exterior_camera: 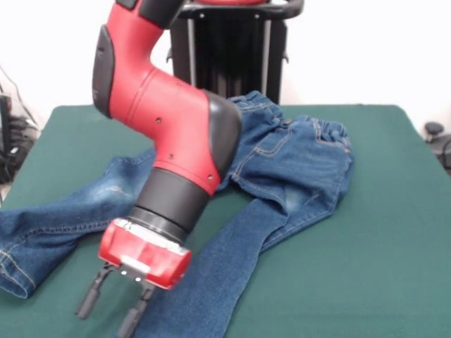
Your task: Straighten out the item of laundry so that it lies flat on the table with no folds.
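My arm's bent low, tool [113, 311] w/ fingers apart above jeans [296, 169] leg; jeans rumpled on green surface [380, 267].

Dark green, plain and unpatterned tabletop [380, 232]. Blue denim jeans [296, 169], mid to dark, with faded paler patches on the thighs and orange-tan stitching along seams, pockets and the hem by the tabletop's left edge. Bright red arm [162, 105] with a black joint cover and a black collar, silver ring below. Red tool [113, 304] housing, black fingers [89, 299]
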### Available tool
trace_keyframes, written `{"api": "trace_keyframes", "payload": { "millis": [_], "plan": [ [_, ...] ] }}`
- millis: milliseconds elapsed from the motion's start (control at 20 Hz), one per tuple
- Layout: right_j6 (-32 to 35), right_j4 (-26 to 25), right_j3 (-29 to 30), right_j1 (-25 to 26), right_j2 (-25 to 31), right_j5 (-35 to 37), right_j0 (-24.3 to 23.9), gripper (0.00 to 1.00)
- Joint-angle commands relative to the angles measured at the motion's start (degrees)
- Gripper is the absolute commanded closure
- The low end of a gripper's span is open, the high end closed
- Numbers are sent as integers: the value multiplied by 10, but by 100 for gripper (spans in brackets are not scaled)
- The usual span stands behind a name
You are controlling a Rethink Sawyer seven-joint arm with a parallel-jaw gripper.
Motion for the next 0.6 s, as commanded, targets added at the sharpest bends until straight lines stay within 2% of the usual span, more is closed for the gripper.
{"api": "trace_keyframes", "payload": {
  "millis": [50,250,300,350,400,450,500,600],
  "plan": [
    [10,33,-8,32,-17,-8,-8,0],
    [13,38,-16,44,-15,-6,-9,0],
    [20,18,-22,38,-2,26,-16,0],
    [30,-30,-33,23,32,75,-34,0],
    [30,-111,-44,-5,119,162,-77,0],
    [9,-162,-40,-30,209,240,-123,0],
    [-9,-183,-30,-49,270,290,-155,0],
    [-27,-172,-10,-78,302,360,-167,0]
  ]
}}
